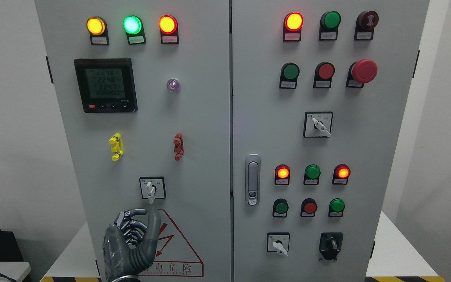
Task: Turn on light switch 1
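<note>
A: What fills the view?

B: A grey control cabinet (210,117) with two doors. The left door carries a digital meter (105,85) at about 10 o'clock of the picture, three lit lamps above it in amber (95,25), green (132,24) and red (168,24), and a yellow clip (116,147) and a red clip (178,146) lower down.

A: And the switch?

B: The rotary switch (152,188) sits low on the left door, at roughly 8 o'clock from the picture's centre. Its white handle points straight down, to 6 o'clock on its own plate.

A: Where is the hand against it?

B: The left hand (131,244) rises from the bottom edge, directly at 6 o'clock of the switch. One long finger (153,227) stretches upward, its tip just below the handle's lower end; I cannot tell whether they touch. The other fingers are curled loosely inward and grasp nothing.

A: Anything behind the hand?

B: A red warning triangle (178,250) printed on the door, at 3 o'clock of the hand.

A: The right door?

B: A door latch (252,179) at its left edge, a red mushroom button (363,71) at 1 o'clock, and smaller lamps, buttons and selector switches below.
</note>
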Action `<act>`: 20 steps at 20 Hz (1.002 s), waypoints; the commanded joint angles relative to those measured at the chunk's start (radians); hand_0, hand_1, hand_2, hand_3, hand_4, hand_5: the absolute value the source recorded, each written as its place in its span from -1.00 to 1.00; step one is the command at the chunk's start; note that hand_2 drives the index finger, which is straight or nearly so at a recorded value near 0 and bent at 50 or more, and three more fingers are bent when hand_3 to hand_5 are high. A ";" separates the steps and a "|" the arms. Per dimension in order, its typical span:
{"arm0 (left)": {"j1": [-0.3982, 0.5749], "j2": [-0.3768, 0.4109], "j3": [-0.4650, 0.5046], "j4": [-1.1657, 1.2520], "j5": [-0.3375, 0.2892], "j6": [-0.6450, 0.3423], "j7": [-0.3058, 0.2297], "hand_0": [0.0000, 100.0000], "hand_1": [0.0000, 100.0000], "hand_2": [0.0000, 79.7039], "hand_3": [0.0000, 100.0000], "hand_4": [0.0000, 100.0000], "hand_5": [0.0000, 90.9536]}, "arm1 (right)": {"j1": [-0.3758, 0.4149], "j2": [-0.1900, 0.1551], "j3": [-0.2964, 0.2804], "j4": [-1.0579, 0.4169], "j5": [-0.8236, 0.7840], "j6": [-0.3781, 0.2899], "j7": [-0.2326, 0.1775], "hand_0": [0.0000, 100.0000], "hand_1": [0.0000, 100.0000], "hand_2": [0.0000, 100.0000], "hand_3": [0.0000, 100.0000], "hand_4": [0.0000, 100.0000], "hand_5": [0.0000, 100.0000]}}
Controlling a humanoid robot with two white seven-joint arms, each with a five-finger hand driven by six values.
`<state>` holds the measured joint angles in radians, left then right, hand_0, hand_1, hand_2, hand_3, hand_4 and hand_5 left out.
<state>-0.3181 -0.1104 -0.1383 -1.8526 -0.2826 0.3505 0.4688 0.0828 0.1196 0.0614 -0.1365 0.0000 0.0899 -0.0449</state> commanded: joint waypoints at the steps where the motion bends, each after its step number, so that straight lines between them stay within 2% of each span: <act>1: -0.015 -0.002 0.003 0.006 0.008 0.002 0.001 -0.71 -0.05 0.18 0.62 0.81 0.91 | 0.000 0.000 0.000 0.000 -0.018 0.001 0.000 -0.76 -0.22 -1.00 -1.00 -1.00 -1.00; 10: -0.032 -0.003 0.008 0.003 0.020 0.022 0.002 -0.59 -0.05 0.19 0.62 0.81 0.92 | 0.000 0.000 0.000 0.000 -0.018 0.001 0.000 -0.76 -0.22 -1.00 -1.00 -1.00 -1.00; 20: -0.053 -0.005 0.008 0.000 0.020 0.051 0.002 -0.57 -0.07 0.19 0.62 0.82 0.93 | 0.000 0.000 0.000 0.000 -0.018 0.001 0.000 -0.76 -0.22 -1.00 -1.00 -1.00 -1.00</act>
<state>-0.3579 -0.1138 -0.1324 -1.8506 -0.2631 0.3971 0.4705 0.0828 0.1197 0.0614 -0.1365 0.0000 0.0899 -0.0449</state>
